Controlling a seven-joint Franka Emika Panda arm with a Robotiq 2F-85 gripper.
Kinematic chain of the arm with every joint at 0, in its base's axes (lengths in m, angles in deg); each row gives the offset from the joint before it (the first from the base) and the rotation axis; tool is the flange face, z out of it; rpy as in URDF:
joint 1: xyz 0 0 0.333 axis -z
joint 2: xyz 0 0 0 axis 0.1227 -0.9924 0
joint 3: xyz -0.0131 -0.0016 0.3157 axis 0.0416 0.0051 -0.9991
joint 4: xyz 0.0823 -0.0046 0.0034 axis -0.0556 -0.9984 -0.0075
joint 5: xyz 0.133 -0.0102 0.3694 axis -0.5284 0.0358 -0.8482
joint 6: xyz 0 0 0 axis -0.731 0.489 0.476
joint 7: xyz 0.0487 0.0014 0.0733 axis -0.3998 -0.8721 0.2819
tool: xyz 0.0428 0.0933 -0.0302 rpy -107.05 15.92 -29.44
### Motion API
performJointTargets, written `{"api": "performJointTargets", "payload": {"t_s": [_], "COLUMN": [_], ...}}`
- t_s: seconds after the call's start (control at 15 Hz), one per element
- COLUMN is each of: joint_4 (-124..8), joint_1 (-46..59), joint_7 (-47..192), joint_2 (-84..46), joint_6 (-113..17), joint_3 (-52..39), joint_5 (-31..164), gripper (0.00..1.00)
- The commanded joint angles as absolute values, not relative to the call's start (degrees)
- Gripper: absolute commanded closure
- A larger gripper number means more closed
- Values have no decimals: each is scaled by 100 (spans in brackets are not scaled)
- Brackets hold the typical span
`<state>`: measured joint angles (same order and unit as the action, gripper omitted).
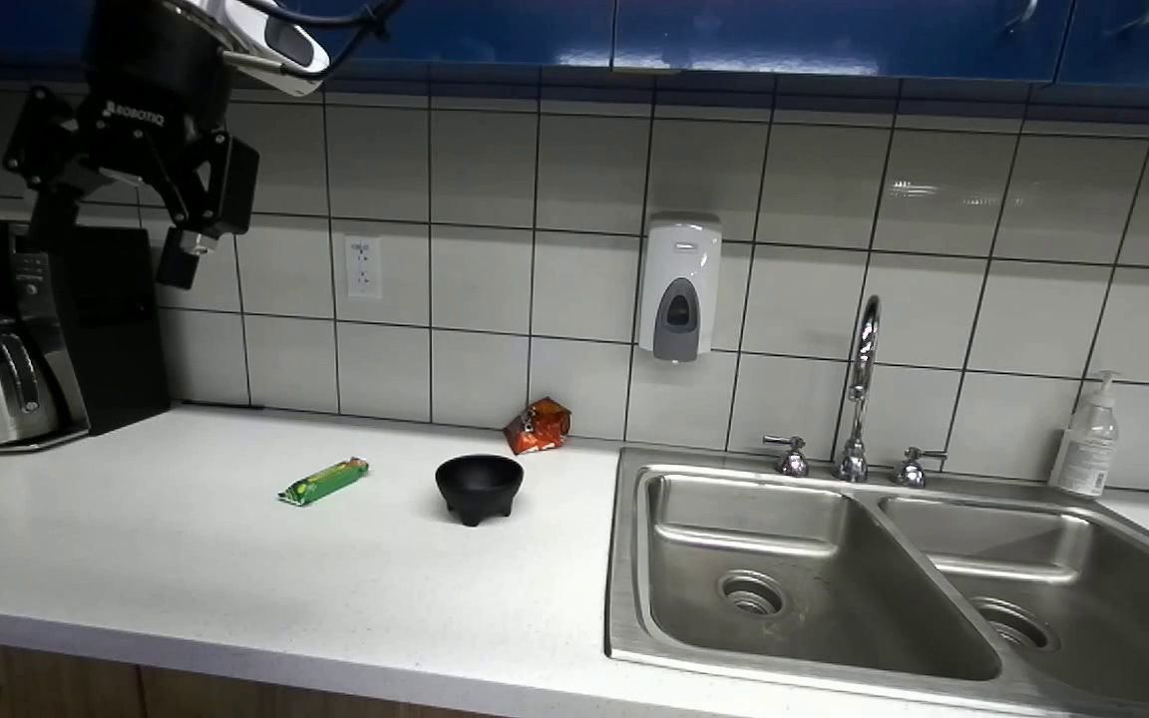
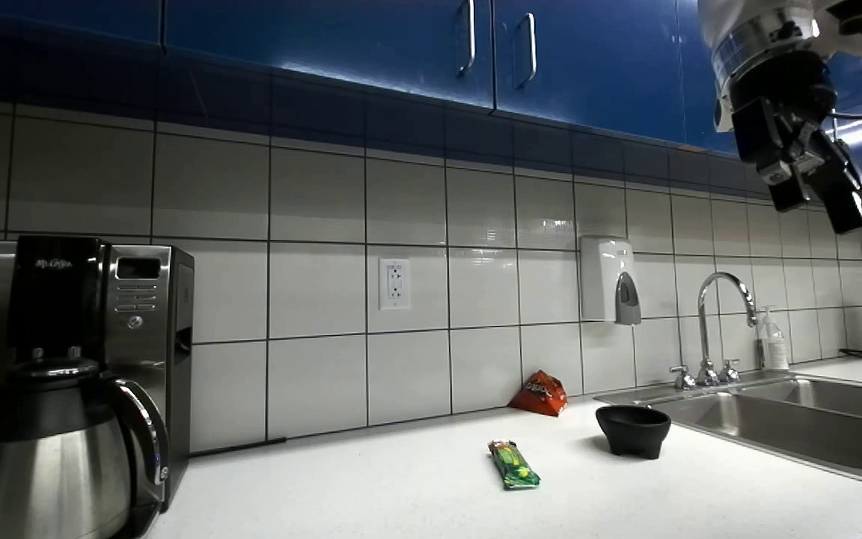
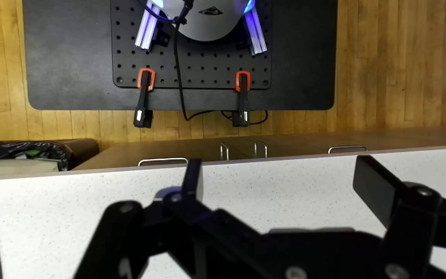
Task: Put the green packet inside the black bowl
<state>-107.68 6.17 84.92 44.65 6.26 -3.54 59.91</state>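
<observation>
A slim green packet (image 1: 324, 482) is seen lying flat on the white counter (image 1: 186, 563). Near it, but apart, a round, footed black bowl (image 1: 479, 487) is set upright.

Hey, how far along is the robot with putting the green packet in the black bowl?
Done: nothing yet; the green packet lies on the counter, apart from the black bowl. In hand: nothing; the gripper hangs open and empty above the counter. Left: the whole job, meaning grasping the packet, carrying it over and setting it inside the bowl.
</observation>
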Motion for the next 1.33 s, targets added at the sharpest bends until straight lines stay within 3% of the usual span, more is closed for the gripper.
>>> {"api": "performJointTargets", "payload": {"t_s": [0.0,1.27], "joint_4": [-10845,-11838], "joint_1": [694,656], "joint_7": [8513,8375], "joint_2": [4455,2935], "joint_6": [475,-2947], "joint_3": [-431,-673], "joint_5": [5975,6198], "gripper": [0,0]}}
